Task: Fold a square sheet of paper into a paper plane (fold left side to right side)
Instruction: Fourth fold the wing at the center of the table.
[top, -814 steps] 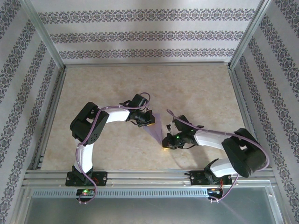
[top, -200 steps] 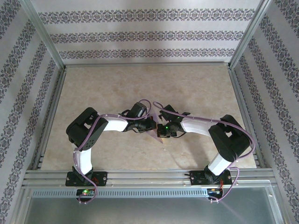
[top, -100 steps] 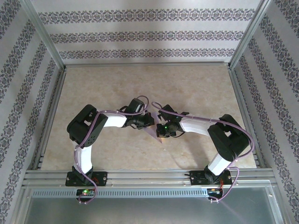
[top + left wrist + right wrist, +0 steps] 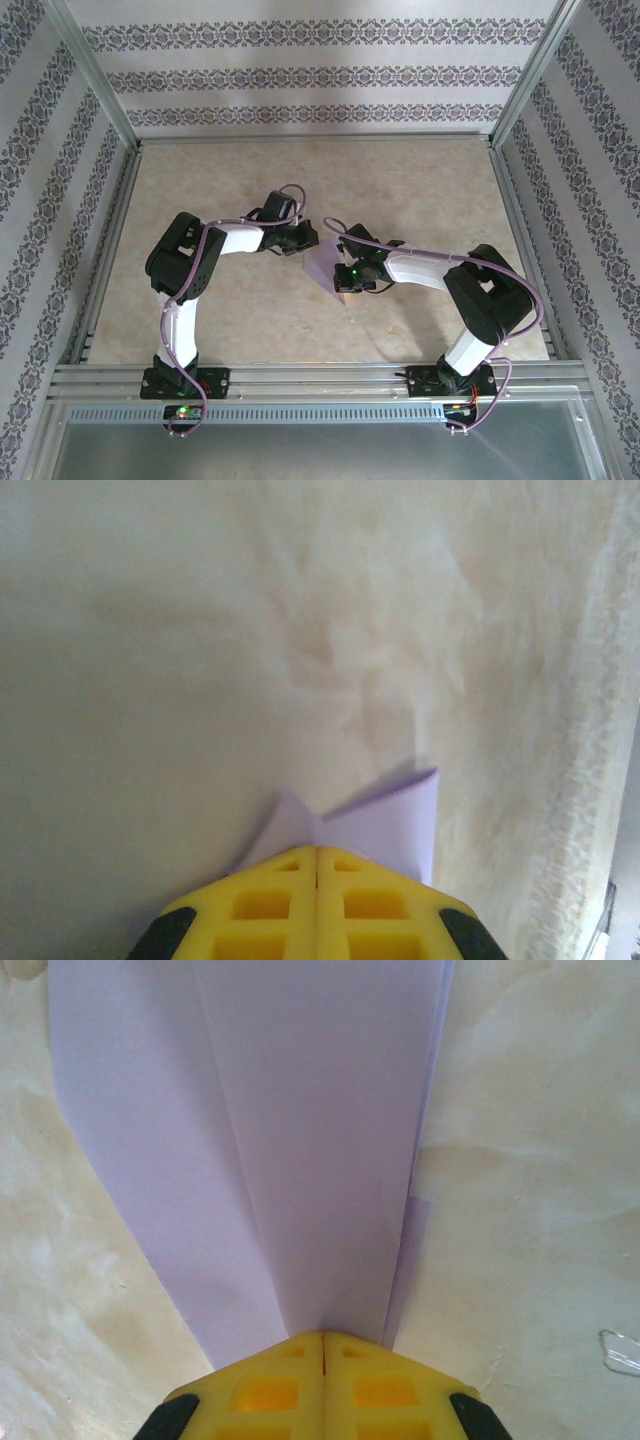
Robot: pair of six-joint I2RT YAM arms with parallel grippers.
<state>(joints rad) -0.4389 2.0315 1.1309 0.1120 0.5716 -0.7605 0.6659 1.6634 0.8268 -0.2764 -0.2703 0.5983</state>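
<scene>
Mostly done, by judgement: the paper plane (image 4: 325,266) is seen as a narrow lavender wedge, not a flat square. It is found near the middle of the table (image 4: 430,190), slightly toward 6 o'clock. In the right wrist view it is shown layered, with long creases that run together toward 6 o'clock of the frame, right at the fingertips. In the left wrist view two of its corners are seen poking out toward 12 o'clock. The left gripper (image 4: 303,240) is placed at the paper's 10 o'clock and the right gripper (image 4: 347,283) at its 5 o'clock. Both are closed tight, with tips on the paper. Whether paper is pinched or just pinned flat cannot be told. Left to do, by judgement: creases to be sharpened, wings to be set, paper to be released.
</scene>
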